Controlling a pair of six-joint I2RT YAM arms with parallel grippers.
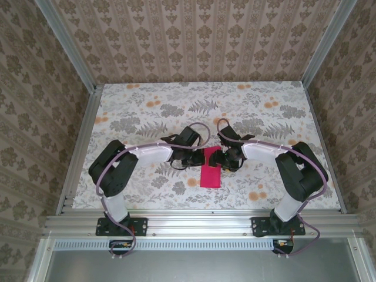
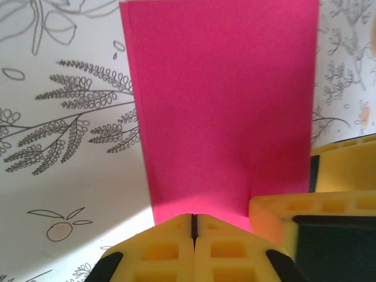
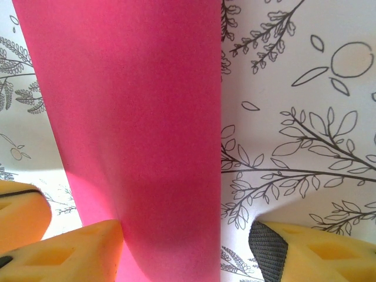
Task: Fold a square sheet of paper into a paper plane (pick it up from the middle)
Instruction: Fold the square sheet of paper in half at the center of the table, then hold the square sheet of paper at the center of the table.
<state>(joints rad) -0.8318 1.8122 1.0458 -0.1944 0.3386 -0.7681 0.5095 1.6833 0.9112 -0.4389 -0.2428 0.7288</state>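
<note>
Where the sheet of paper [image 1: 210, 176] is: on the floral tabletop [image 1: 147, 106], about the middle, in front of the two arm bases. It lies as a narrow magenta-red rectangle, longer than wide.
Far end of the paper: it reaches between the tips of the two arms, which come close to each other there.
Paper edge: in the left wrist view a thin double line runs along the left side, like two layers one on the other.
Left fingers [image 2: 158, 249]: closed, the yellow pads meet with only a thin seam between them. Their tips are at the far end of the paper. Whether the paper is pinched in the seam, I cannot tell.
Right fingers [image 3: 82, 252]: apart, one yellow finger over the paper, the other just off its edge.
Paper surface: plain and without marks, and it looks slightly curved near the right fingers.
</note>
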